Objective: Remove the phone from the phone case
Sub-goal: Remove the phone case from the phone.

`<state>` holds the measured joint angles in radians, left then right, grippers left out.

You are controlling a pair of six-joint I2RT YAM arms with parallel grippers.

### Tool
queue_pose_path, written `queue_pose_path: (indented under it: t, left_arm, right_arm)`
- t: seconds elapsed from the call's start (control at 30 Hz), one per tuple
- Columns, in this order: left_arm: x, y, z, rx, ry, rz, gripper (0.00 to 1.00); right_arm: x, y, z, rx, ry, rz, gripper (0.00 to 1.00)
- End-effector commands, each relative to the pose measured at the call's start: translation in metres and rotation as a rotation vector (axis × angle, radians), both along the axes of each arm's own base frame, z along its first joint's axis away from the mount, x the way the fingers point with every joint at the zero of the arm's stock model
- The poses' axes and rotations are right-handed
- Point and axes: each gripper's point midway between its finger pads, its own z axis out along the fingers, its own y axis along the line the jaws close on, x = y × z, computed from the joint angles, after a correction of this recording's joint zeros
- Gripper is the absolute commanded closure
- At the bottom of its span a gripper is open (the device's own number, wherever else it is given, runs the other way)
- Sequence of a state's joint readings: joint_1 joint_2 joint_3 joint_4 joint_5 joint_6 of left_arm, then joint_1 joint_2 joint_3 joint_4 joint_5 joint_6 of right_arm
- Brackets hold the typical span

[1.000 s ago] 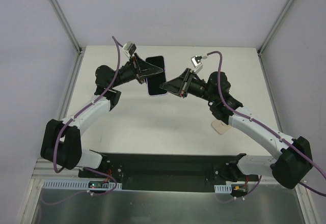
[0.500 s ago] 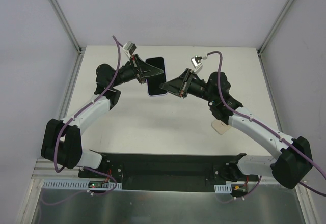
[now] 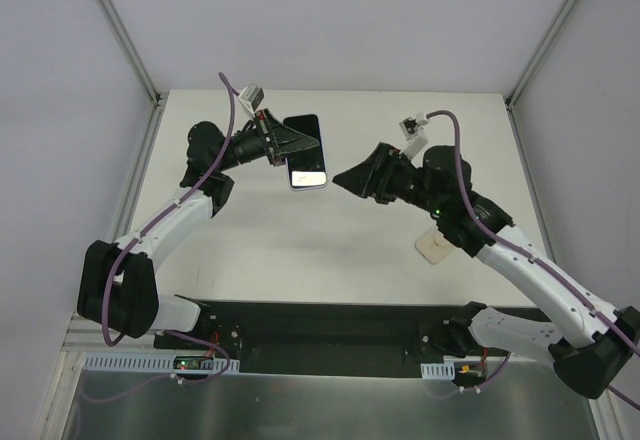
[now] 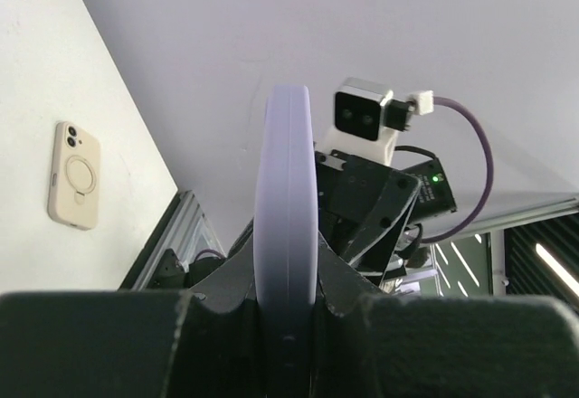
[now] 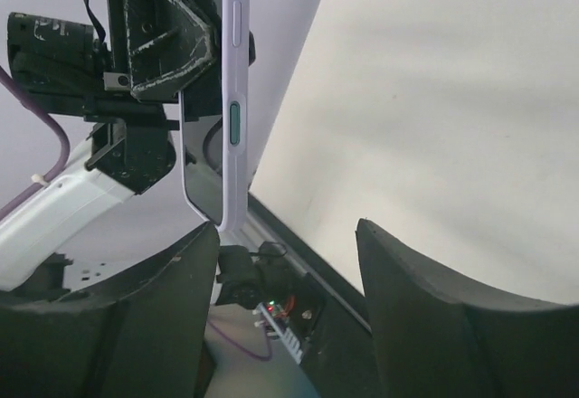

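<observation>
While the left fingers clamp the front and back of the phone, it hangs above the far end of the tabletop, with its lilac phone case on. The right fingers stand wide with nothing between them, near the phone on its right. A beige case lies flat by the right arm.

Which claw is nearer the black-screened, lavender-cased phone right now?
Left. The left claw is shut on the lavender-cased phone; the right claw stands open, apart, off to its side.
</observation>
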<state>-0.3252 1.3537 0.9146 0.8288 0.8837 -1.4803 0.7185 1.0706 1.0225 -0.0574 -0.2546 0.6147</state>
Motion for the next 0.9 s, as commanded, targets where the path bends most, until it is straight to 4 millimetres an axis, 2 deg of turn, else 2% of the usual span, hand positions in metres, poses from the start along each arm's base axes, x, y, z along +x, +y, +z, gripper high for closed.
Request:
queue_pose_path:
  t: [0.0,0.27,0.37,0.73,0.87]
  left_arm:
    - [-0.009,0.009,0.046,-0.042,-0.176,0.037,1.0]
    - [-0.008,0.009,0.045,-0.04,-0.176,0.038,1.0]
    - [-0.009,0.009,0.046,-0.041,-0.179,0.041,1.0]
    - [-0.012,0.01,0.05,-0.045,-0.191,0.034,1.0]
    - [-0.014,0.01,0.05,-0.045,-0.194,0.035,1.0]
  right_arm:
    - [0.001,-0.034,0.0,-0.181,-0.084,-0.103,0.35]
    - [-0.004,-0.008,0.023,-0.182,-0.13,-0.041,0.35]
    - [-0.003,-0.003,0.024,-0.193,-0.133,-0.034,0.36]
    - [0.015,-0.009,-0.005,-0.299,-0.077,-0.118,0.36]
    - [0.014,-0.005,0.0,-0.273,-0.084,-0.105,0.36]
